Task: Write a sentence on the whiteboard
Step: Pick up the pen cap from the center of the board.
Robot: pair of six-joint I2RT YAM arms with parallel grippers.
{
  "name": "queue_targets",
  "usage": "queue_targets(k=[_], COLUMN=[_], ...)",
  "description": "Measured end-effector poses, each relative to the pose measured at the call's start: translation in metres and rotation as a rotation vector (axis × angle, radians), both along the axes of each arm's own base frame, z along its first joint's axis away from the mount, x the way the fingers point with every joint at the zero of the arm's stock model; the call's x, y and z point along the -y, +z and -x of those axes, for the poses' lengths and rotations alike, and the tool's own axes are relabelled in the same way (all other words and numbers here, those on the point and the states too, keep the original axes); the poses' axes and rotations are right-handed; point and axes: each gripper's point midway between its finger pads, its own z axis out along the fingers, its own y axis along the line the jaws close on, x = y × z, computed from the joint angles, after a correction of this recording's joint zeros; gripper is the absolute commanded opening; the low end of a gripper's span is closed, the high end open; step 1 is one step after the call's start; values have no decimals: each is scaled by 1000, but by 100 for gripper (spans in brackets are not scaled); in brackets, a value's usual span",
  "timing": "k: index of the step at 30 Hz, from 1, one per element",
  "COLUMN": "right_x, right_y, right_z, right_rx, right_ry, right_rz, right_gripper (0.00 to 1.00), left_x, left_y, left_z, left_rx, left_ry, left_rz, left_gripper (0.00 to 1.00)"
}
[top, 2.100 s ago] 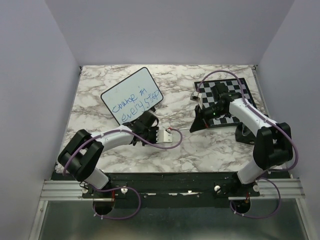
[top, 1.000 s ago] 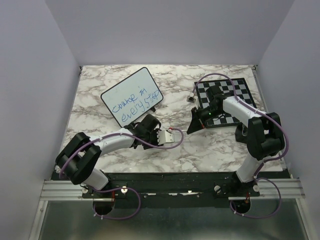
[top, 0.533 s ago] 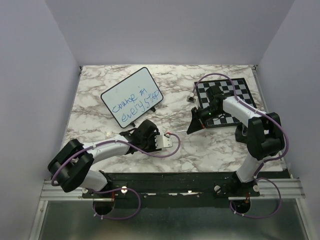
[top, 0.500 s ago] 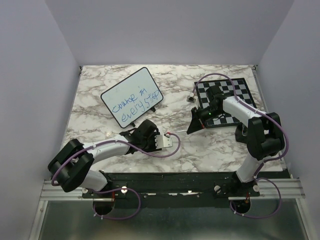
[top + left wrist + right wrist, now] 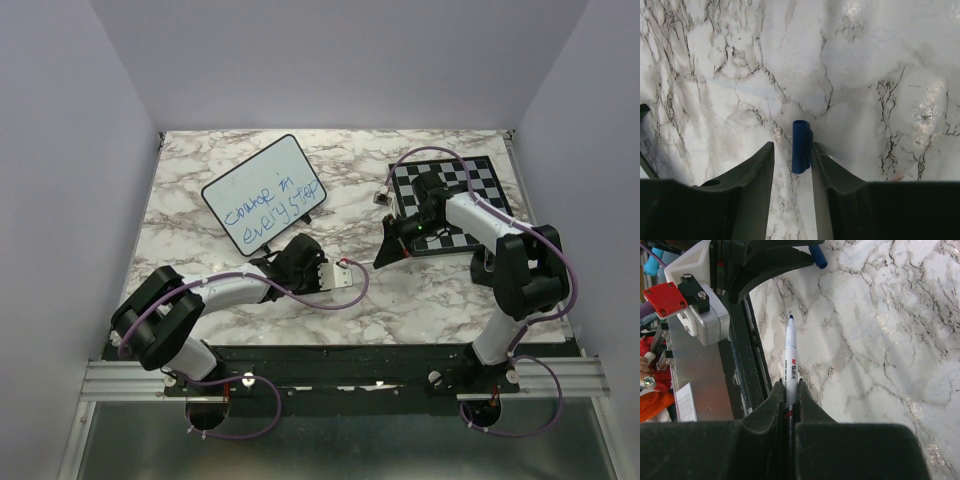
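A small glossy white whiteboard (image 5: 255, 175) with a thin black frame lies tilted at the back left of the marble-patterned desk (image 5: 420, 300). It carries the sentence (image 5: 272, 212), blue handwriting in two lines. Just in front of it, the left claw (image 5: 793, 146) grips a short blue marker cap (image 5: 801, 147). Further right, the right claw (image 5: 788, 387) is clamped on a white marker (image 5: 790, 355), whose blue tip points toward the left claw. A black-and-white chessboard (image 5: 488, 182) lies behind it.

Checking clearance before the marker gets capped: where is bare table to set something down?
Bare table lies between the whiteboard and the chessboard, and in front of the chessboard. Crowded: the centre, where the left gripper with the cap faces the right gripper with the marker.
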Motion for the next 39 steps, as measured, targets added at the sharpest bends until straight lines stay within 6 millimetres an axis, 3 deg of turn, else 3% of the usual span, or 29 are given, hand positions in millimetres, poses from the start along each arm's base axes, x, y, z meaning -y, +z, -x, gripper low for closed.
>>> queue_targets(k=[10,20,30,33,34,39], right_x=[0,0,0,0,0,0], right_y=[0,0,1,1,1,1], right_z=[1,1,1,0,0,0], right_rx=[-3,-5,-5,-2,-2,-2], right_ry=[0,0,1,1,1,1], right_rz=[0,1,0,-1,-1,-1], right_gripper=[1,1,1,0,0,1], left_x=[-7,-29,-20,-16,-14,-5], left_y=[0,0,0,0,-1,-1], left_z=[-12,-34,-41,-43,-44,-50], left_rx=[9,-27,-70,-76,-82,-104], left_ry=[41,133,111,91,85,70], left_rz=[-3,-3,21,27,29,38], left_gripper=[41,40,41,28,19,9])
